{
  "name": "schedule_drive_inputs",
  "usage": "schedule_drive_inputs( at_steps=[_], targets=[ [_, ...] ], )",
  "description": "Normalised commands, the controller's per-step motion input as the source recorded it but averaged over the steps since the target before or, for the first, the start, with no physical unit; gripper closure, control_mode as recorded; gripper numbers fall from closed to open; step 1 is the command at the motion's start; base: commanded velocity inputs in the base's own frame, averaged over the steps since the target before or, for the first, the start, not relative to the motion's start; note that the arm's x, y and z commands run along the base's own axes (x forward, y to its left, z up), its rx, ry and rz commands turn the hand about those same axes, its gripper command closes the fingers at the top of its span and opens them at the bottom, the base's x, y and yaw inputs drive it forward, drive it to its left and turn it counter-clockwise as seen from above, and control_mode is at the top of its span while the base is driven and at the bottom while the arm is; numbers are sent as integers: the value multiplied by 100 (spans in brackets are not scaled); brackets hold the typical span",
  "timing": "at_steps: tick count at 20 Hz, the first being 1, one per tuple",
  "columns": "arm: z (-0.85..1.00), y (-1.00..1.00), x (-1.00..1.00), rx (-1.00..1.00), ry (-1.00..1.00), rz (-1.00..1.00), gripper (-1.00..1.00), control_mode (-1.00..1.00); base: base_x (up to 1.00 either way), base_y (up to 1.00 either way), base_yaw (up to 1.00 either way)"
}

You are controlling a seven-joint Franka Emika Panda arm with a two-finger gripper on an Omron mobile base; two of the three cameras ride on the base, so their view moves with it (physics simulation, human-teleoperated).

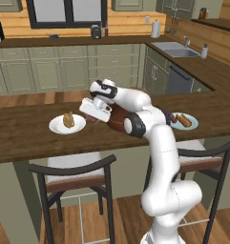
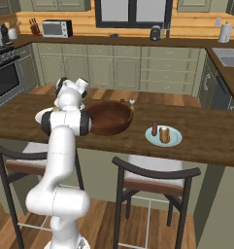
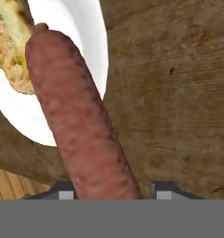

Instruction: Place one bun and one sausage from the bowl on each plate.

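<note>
The sausage [image 3: 81,125] is a thick reddish-brown link with a mottled skin and a rounded far end. It runs up from between the fingers [image 3: 160,190], which are closed on its near end. It hangs over the dark wooden surface [image 3: 178,93], its tip reaching over the rim of the white plate [image 3: 92,42].

On that plate lies a bun [image 3: 11,51], pale tan and crumbly with a yellowish split. From the left base camera the white plate [image 1: 57,127] sits on the left of the surface [image 1: 21,133] with the bun [image 1: 68,119] on it, and the gripper [image 1: 90,116] hovers just right of it. The bowl [image 2: 108,116], deep and reddish-brown, stands in the middle, partly behind the arm. To the right, well apart, the blue-rimmed plate [image 2: 173,141] carries a bun [image 2: 164,134] and a sausage [image 2: 154,128].
</note>
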Motion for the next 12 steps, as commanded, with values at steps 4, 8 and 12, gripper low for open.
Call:
schedule_drive_inputs(
  at_steps=[4,8,12],
  targets=[
    [-19,48,8,0,-5,-7,100,-100,0,0,0],
    [0,58,51,0,-7,-13,100,-100,0,0,0],
    [-17,40,67,0,-6,-11,-100,-100,0,0,0]
  ],
)
